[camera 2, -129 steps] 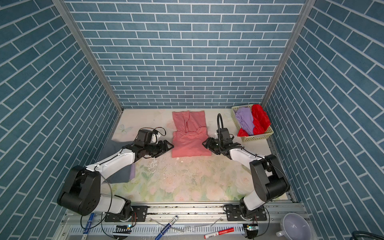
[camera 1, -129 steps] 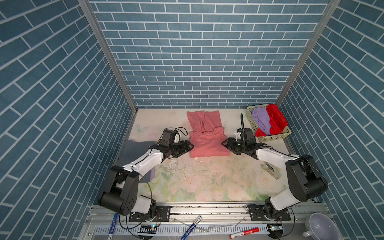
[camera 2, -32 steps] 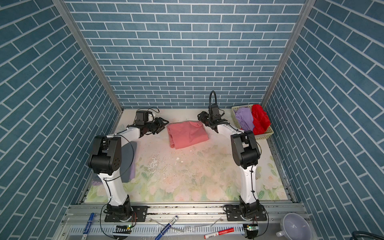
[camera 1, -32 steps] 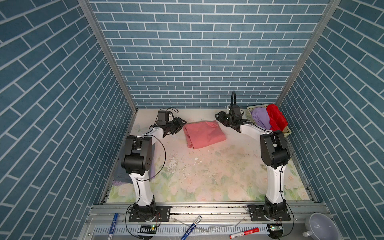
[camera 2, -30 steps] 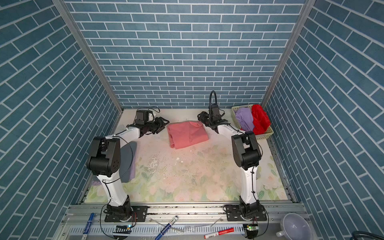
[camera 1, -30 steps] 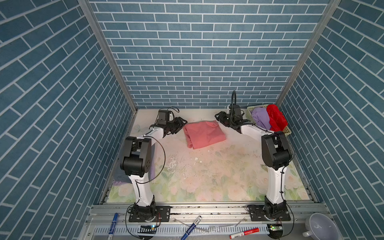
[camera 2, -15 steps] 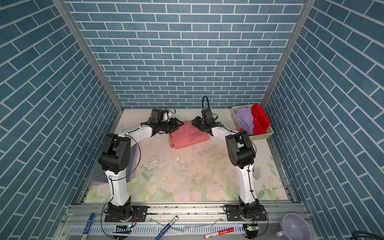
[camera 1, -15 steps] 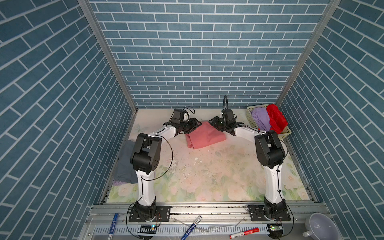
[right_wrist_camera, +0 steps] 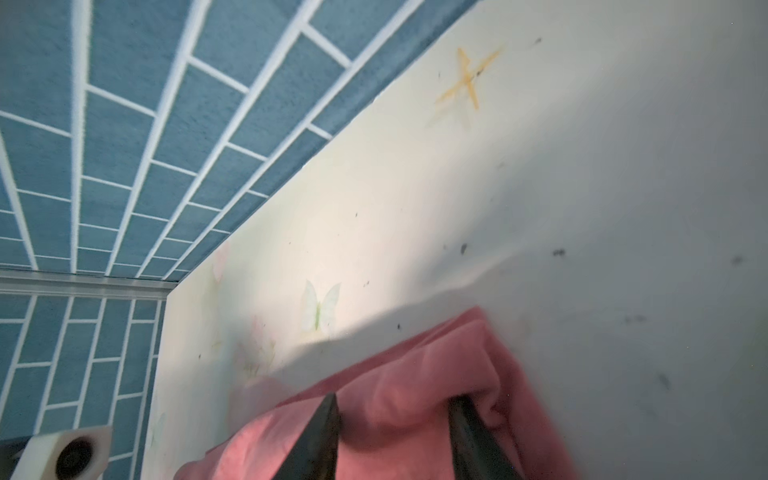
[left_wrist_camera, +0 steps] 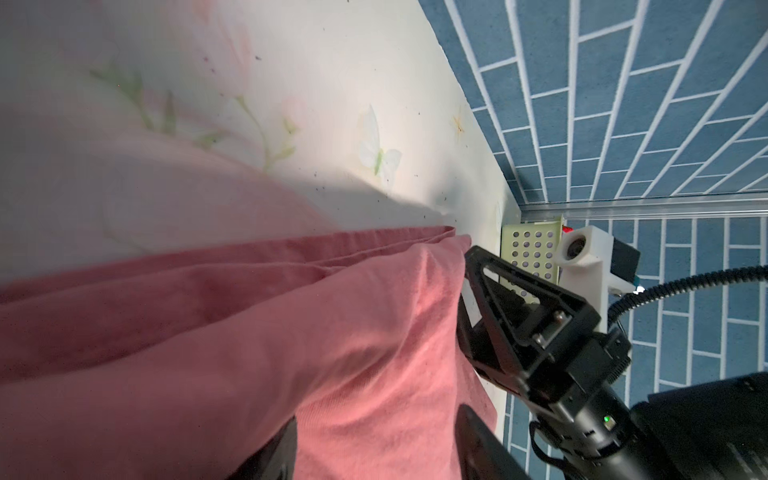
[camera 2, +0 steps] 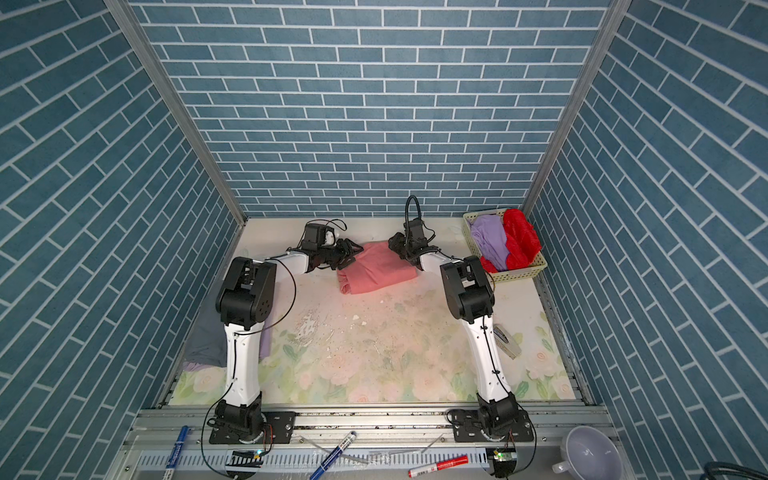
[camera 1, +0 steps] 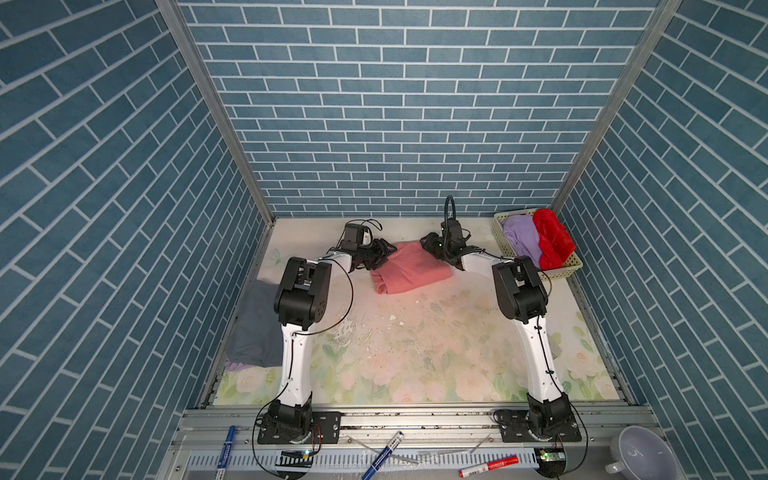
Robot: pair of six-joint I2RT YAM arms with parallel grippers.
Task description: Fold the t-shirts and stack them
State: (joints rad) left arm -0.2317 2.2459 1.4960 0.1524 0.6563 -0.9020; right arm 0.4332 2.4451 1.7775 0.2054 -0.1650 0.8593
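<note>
Bench: a pale floral-print bench (camera 1: 415, 357) carries everything.
Pink shirt: the salmon pink cloth t-shirt (camera 1: 409, 270) lies folded into a thick rectangle on the bench, towards the back wall and about midway between the side walls.
Grey shirt: a slate grey cloth t-shirt (camera 1: 255, 328) lies flat, well apart from the pink shirt, to its left and nearer the camera. A lavender cloth edge (camera 1: 235, 365) shows under its near side.
Basket: a cream plastic lattice basket (camera 1: 563, 269) stands to the right of the pink shirt, apart from it.
Basket load: a lavender cloth shirt (camera 1: 519, 237) and a bright red cloth shirt (camera 1: 550, 241) lie crumpled inside it.
Left gripper: the left gripper (camera 1: 382, 251) is at the pink shirt's far left corner. Its fingers (left_wrist_camera: 473, 449) stand wide, with pink cloth lying between them.
Right gripper: the right gripper (camera 1: 430, 245) is at the pink shirt's far right corner. Its fingers (right_wrist_camera: 324, 436) stand narrower, with a bunched fold of pink cloth between them. I cannot tell whether they pinch it.
</note>
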